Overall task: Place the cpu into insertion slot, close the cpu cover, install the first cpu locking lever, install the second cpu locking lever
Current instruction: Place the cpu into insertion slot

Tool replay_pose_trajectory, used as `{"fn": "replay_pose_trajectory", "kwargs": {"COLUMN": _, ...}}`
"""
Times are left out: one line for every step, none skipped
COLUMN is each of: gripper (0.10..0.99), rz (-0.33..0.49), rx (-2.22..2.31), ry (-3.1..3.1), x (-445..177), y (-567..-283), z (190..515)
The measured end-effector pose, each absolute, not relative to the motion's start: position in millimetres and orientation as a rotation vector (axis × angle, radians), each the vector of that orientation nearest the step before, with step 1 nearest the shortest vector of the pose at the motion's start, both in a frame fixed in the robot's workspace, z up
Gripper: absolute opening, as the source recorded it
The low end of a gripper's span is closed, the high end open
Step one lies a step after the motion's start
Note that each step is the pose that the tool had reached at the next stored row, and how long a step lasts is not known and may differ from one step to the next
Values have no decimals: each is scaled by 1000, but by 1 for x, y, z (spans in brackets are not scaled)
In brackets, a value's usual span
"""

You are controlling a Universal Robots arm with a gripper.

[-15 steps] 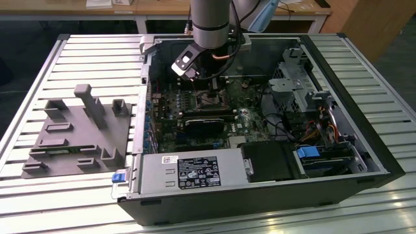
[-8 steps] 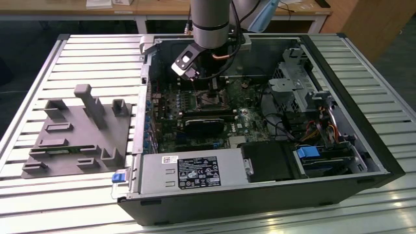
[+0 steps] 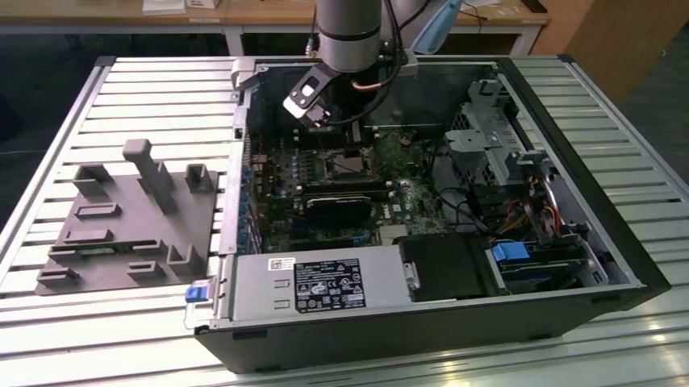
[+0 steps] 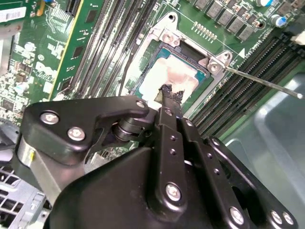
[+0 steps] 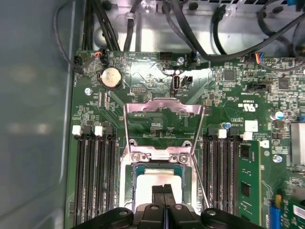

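The cpu (image 5: 157, 177) lies flat in the insertion slot (image 5: 127, 191), its pale top (image 4: 180, 76) framed by the socket's metal rim (image 4: 159, 36). The cpu cover (image 5: 163, 109) stands swung open, away from the socket, and green board shows through its window. A thin locking lever (image 4: 264, 82) sticks out free beside the socket. My gripper (image 5: 164, 191) is shut with nothing between its fingers. Its tips (image 4: 167, 91) are at the middle of the chip's top; I cannot tell if they touch it. In the exterior view the gripper (image 3: 340, 135) hangs inside the open computer case, just above the socket (image 3: 347, 165).
Black memory slots (image 5: 95, 176) flank the socket on both sides, with one module (image 5: 245, 176) seated. Cables (image 5: 205, 28) run along the case wall. A power supply (image 3: 312, 286) and a drive cage (image 3: 490, 133) fill the case. A grey fixture (image 3: 135, 218) sits at the exterior view's left.
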State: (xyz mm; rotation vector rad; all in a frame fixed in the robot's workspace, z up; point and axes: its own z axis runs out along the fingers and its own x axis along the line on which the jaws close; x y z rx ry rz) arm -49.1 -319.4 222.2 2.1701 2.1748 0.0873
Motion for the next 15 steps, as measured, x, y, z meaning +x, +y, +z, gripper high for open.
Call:
{"fn": "replay_pose_trajectory", "kwargs": {"gripper": 102, "rz": 87, "rx": 2170, "ry": 2175, "x": -49, "y": -319, "z": 225}}
{"fn": "replay_pose_trajectory", "kwargs": {"gripper": 102, "rz": 87, "rx": 2170, "ry": 2175, "x": -49, "y": -319, "z": 227}}
{"fn": "replay_pose_trajectory", "kwargs": {"gripper": 102, "rz": 87, "rx": 2170, "ry": 2175, "x": -49, "y": -319, "z": 229}}
{"fn": "replay_pose_trajectory", "kwargs": {"gripper": 102, "rz": 87, "rx": 2170, "ry": 2175, "x": -49, "y": -319, "z": 231}}
{"fn": "replay_pose_trajectory", "kwargs": {"gripper": 102, "rz": 87, "rx": 2170, "ry": 2175, "x": -49, "y": -319, "z": 233}}
{"fn": "replay_pose_trajectory", "kwargs": {"gripper": 102, "rz": 87, "rx": 2170, "ry": 2175, "x": -49, "y": -319, "z": 236}}
{"fn": "replay_pose_trajectory", "kwargs": {"gripper": 102, "rz": 88, "rx": 2170, "ry": 2175, "x": -49, "y": -319, "z": 238}}
{"fn": "replay_pose_trajectory", "kwargs": {"gripper": 102, "rz": 87, "rx": 2170, "ry": 2175, "x": -49, "y": -319, "z": 240}}
{"fn": "replay_pose_trajectory", "kwargs": {"gripper": 102, "rz": 87, "rx": 2170, "ry": 2175, "x": -49, "y": -319, "z": 242}}
{"fn": "replay_pose_trajectory", "kwargs": {"gripper": 102, "rz": 87, "rx": 2170, "ry": 2175, "x": -49, "y": -319, "z": 245}}
{"fn": "replay_pose_trajectory", "kwargs": {"gripper": 102, "rz": 87, "rx": 2170, "ry": 2175, "x": -49, "y": -319, "z": 246}}
{"fn": "replay_pose_trajectory", "kwargs": {"gripper": 102, "rz": 88, "rx": 2170, "ry": 2175, "x": -49, "y": -319, "z": 248}}
{"fn": "replay_pose_trajectory", "kwargs": {"gripper": 102, "rz": 88, "rx": 2170, "ry": 2175, "x": -49, "y": -319, "z": 250}}
{"fn": "replay_pose_trajectory", "kwargs": {"gripper": 102, "rz": 88, "rx": 2169, "ry": 2175, "x": -49, "y": -319, "z": 251}}
{"fn": "replay_pose_trajectory", "kwargs": {"gripper": 102, "rz": 89, "rx": 2169, "ry": 2174, "x": -49, "y": -319, "z": 253}}
